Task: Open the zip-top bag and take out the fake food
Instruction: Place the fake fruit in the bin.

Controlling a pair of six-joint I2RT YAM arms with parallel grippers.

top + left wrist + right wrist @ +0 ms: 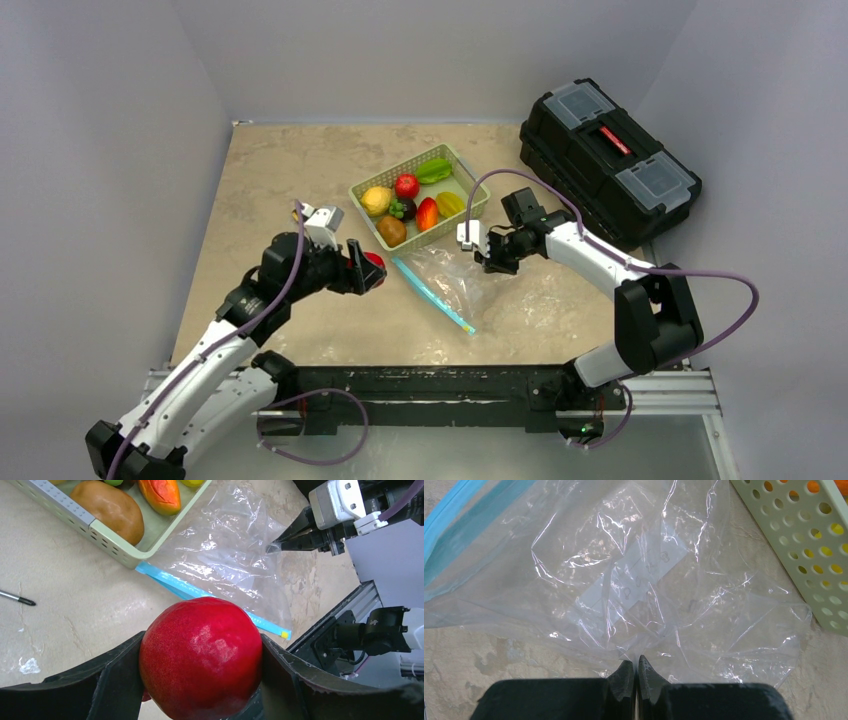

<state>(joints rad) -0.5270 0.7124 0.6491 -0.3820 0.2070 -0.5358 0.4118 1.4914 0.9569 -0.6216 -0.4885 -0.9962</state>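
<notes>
Nearest the arm bases, the left end effector (367,269) is gripping a round red fruit (200,655) between its two fingers, clamping it across its widest part so the glossy ball is not slipping out. It is holding the fruit above the worktop (280,180), just beside the bag's mouth and short of the basket.

A little further in, the bag (634,580) is lying flat and crumpled on the worktop, its blue zipper strip (170,582) pointing toward the left arm. Nothing is showing inside the clear plastic, so it is looking emptied. The right end effector (635,665) is closed tight on the bag's far edge, opposite the zipper, probably pinning it so it is not dragging along while food is coming out.

Beyond the bag, the green basket (395,168) is sitting touching its corner and is carrying the other fake food (378,200), so the red fruit is likely heading there. A black toolbox (610,160) is resting farthest back on the right.
</notes>
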